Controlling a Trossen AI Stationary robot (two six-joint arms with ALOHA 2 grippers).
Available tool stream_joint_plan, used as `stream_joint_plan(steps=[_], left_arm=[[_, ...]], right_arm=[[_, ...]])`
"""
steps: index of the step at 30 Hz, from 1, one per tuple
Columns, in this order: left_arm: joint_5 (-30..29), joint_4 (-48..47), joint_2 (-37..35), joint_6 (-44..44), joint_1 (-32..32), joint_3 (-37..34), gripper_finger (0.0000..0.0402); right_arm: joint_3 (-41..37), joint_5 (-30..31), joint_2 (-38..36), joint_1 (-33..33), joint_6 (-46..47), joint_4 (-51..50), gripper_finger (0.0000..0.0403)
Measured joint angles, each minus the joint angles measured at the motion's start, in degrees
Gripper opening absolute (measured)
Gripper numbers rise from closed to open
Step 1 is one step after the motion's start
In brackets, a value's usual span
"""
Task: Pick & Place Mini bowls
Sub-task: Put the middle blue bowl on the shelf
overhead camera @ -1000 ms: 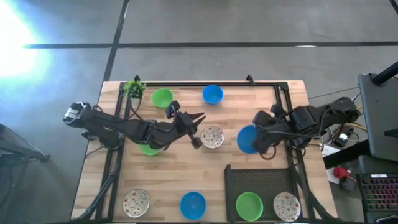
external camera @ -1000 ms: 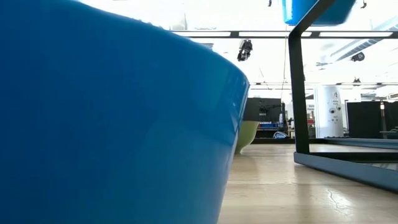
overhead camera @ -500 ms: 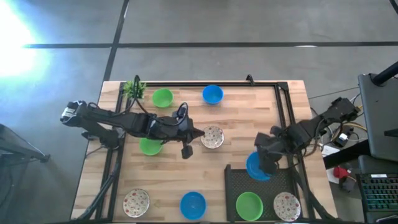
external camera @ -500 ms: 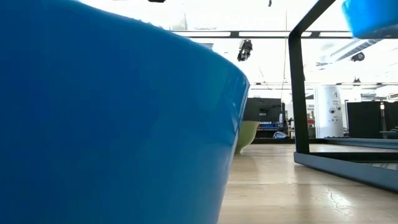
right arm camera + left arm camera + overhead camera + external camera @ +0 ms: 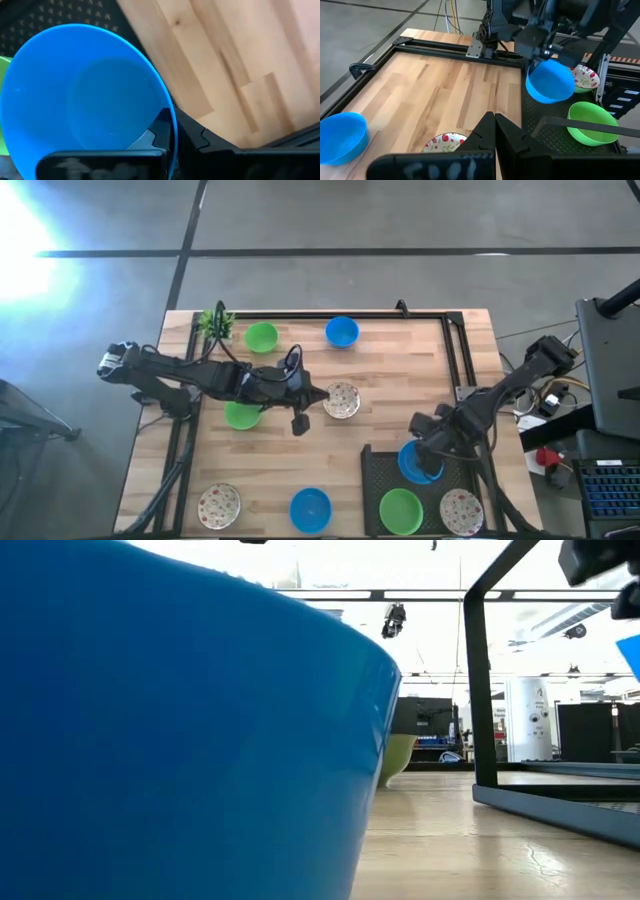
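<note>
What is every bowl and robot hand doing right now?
Right gripper: shut on the blue bowl's rim.
Blue bowl: held tilted over the black tray, not set down.
Left gripper: shut, empty, beside the speckled bowl.
Green bowl and second speckled bowl: resting in the tray.
Other bowls: sitting upright on the table.

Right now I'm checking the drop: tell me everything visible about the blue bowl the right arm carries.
The plain blue round mini bowl looks like smooth glossy plastic and is empty. The right hand pinches its rim, one finger inside. It hangs tilted over the black mesh tray, beside the green bowl lying there.
</note>
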Motion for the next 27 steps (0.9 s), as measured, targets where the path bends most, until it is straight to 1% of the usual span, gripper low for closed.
stream_joint_plan(steps=[7, 10, 13, 17, 22, 27], left_arm=[[0.0, 0.1, 0.0, 0.0, 0.0, 0.0, 0.0], [0.0, 0.1, 0.0, 0.0, 0.0, 0.0, 0.0], [0.0, 0.1, 0.0, 0.0, 0.0, 0.0, 0.0], [0.0, 0.1, 0.0, 0.0, 0.0, 0.0, 0.0], [0.0, 0.1, 0.0, 0.0, 0.0, 0.0, 0.0], [0.0, 0.1, 0.0, 0.0, 0.0, 0.0, 0.0]], right_arm=[[-6.3, -0.6, 0.0, 2.0, 4.0, 5.6, 0.0008], [-7.8, -2.1, 0.0, 2.7, 5.3, 6.8, 0.0008], [-9.2, -2.3, 0.0, 3.4, 6.2, 9.5, 0.0008], [-10.3, -2.4, 0.6, 3.8, 7.0, 12.9, 0.0008], [-10.3, -2.3, 1.6, 3.8, 6.9, 13.9, 0.0008], [-10.5, -4.3, 2.8, 4.5, 6.6, 13.9, 0.0008]])
